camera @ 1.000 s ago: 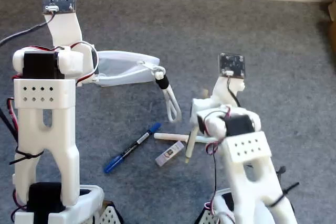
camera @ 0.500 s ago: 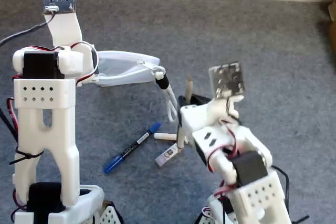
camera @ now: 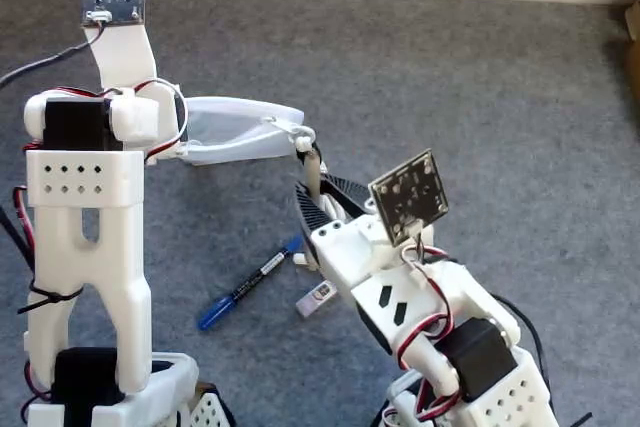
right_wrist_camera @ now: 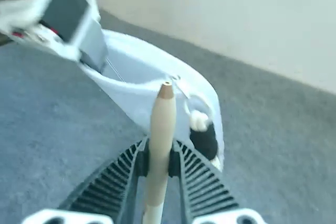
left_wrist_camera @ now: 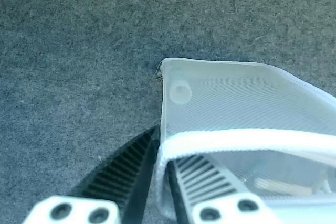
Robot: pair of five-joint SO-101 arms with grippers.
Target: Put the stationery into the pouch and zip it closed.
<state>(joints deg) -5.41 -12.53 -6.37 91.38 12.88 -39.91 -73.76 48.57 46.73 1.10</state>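
The translucent pouch (camera: 240,129) lies open, its rim pinched between the closed jaws of the left gripper (left_wrist_camera: 160,150). The right gripper (right_wrist_camera: 157,156), just beside the pouch's zip end, is clamped on a cream pencil (right_wrist_camera: 163,119) that points towards the pouch. A blue marker (camera: 250,283) and a small white block (camera: 318,296) lie near the pouch.

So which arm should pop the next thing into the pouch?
Right, I'd say. The right gripper grips the cream pencil, whose tip points at the pouch mouth. The left gripper pinches the pouch's edge, so it is busy.
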